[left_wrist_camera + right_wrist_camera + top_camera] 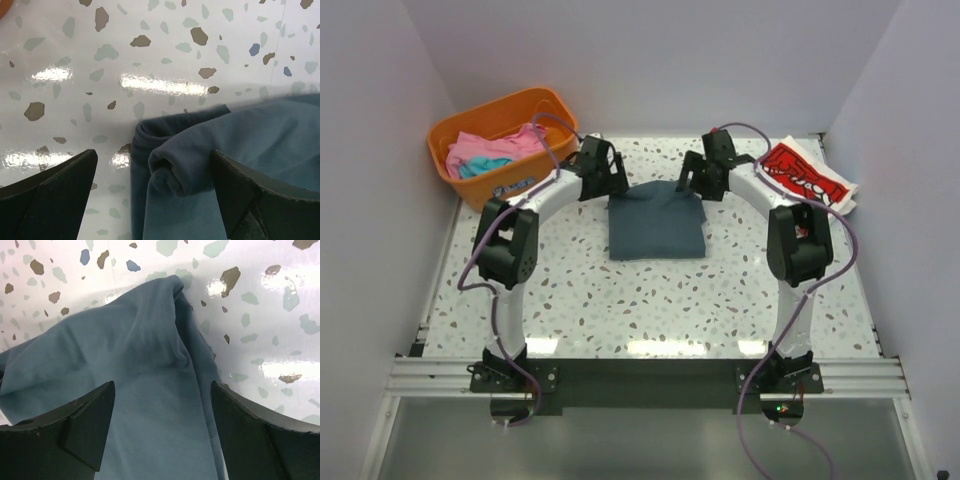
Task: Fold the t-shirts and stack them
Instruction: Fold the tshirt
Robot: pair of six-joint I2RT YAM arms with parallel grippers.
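Note:
A folded dark slate-blue t-shirt (pixel 655 222) lies in the middle of the table. My left gripper (pixel 610 182) is open over its far left corner; in the left wrist view the rolled cloth edge (pixel 175 170) lies between the jaws. My right gripper (pixel 692 182) is open over its far right corner, with the cloth (pixel 145 390) spread between the jaws. A white t-shirt with a red print lies folded at the far right. Pink and turquoise t-shirts (pixel 495 150) are piled in the basket.
An orange plastic basket (pixel 470 190) stands at the far left corner. The white speckled table (pixel 650 300) is walled on the left, back and right. A metal rail (pixel 640 375) runs along the near edge by the arm bases.

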